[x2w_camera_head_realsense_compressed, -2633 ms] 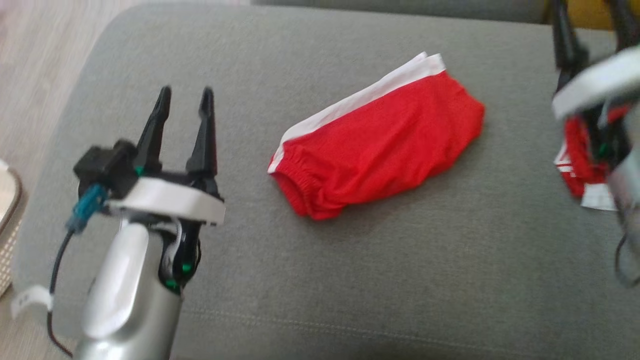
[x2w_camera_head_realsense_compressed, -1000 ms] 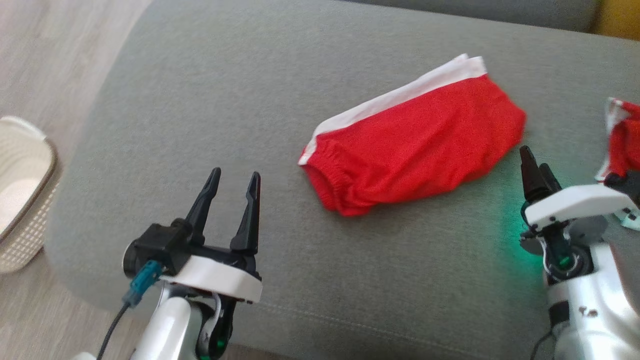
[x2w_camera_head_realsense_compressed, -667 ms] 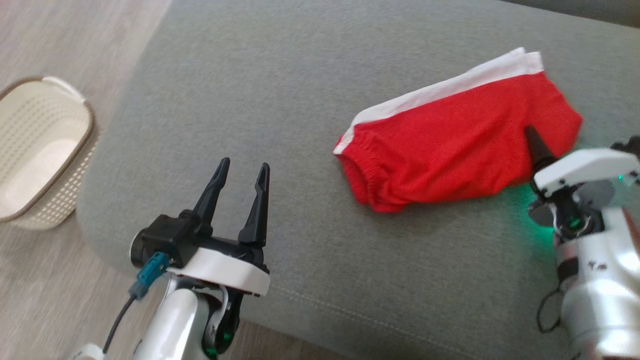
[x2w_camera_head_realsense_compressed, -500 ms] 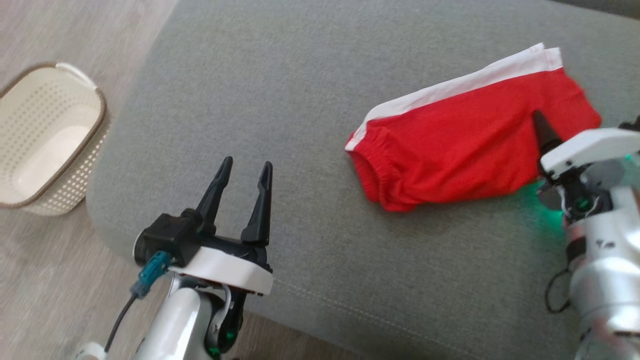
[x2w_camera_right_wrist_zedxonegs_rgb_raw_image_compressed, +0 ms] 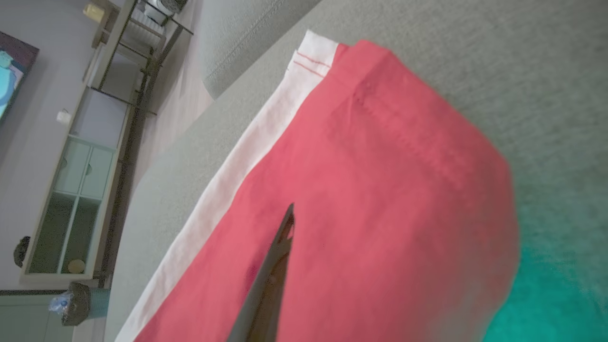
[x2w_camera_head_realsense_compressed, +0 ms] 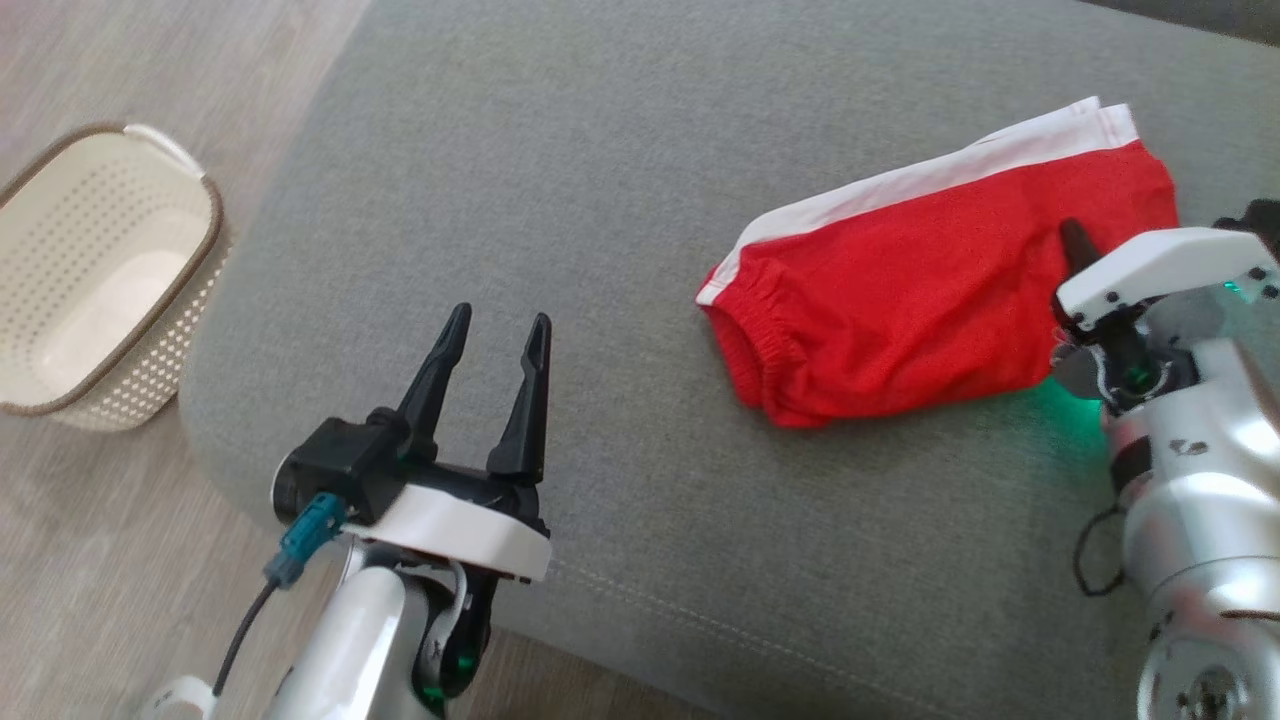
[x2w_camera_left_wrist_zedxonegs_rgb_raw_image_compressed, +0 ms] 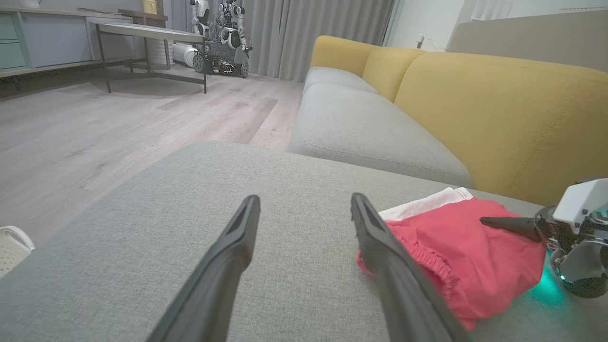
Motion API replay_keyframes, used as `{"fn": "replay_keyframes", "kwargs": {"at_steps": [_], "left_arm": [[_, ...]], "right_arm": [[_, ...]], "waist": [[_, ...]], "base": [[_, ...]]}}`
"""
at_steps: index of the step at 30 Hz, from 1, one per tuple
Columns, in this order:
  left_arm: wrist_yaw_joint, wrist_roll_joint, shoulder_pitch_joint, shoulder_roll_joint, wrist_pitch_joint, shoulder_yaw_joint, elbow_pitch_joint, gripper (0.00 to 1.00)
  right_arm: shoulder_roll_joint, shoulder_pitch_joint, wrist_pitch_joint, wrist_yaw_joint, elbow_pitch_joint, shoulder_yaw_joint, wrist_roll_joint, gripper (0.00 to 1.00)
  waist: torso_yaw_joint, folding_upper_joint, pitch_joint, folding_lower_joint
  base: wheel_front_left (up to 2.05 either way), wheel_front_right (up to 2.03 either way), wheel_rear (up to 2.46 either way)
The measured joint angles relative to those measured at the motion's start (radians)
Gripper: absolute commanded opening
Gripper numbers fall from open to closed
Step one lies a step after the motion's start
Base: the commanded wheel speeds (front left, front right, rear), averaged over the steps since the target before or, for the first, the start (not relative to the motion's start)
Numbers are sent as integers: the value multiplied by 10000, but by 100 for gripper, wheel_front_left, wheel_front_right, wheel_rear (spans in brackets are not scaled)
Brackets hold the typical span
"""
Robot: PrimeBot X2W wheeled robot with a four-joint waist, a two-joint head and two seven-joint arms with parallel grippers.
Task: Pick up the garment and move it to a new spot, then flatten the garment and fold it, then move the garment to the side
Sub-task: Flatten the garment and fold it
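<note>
Right wrist view: right gripper [x2w_camera_right_wrist_zedxonegs_rgb_raw_image_compressed: 289, 216] closed atop garment [x2w_camera_right_wrist_zedxonegs_rgb_raw_image_compressed: 380, 190], pinch unclear; left gripper [x2w_camera_head_realsense_compressed: 500, 320] spread.

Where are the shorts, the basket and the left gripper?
shorts [x2w_camera_head_realsense_compressed: 930, 300], head view, middle of the red cloth.
basket [x2w_camera_head_realsense_compressed: 100, 220], head view, its inner wall.
left gripper [x2w_camera_head_realsense_compressed: 500, 316], head view, midway between its open fingertips.
</note>
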Motion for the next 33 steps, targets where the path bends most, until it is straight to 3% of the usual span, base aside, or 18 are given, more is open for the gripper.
{"fn": "replay_keyframes", "kwargs": {"at_steps": [9, 19, 25, 33], "left_arm": [[-27, 59, 19, -2, 0, 192, 42, 100], [-104, 150, 93, 0, 0, 253, 42, 100], [-117, 150, 123, 0, 0, 221, 44, 100], [-203, 151, 122, 0, 0, 222, 56, 100]], "right_arm": [[326, 805, -1942, -2, -612, -42, 1103, 0], [451, 1668, -3555, -2, -474, -591, 1486, 0], [468, 1694, -4096, 0, 8, -318, 1315, 0], [470, 1668, -4684, 0, 253, 196, -171, 0]], "waist": [[-787, 0, -352, 0], [-1586, 0, -622, 0], [-1744, 0, -716, 0], [-1672, 0, -829, 0]], "base": [[0, 0, 0], [0, 0, 0], [0, 0, 0], [0, 0, 0]]}}
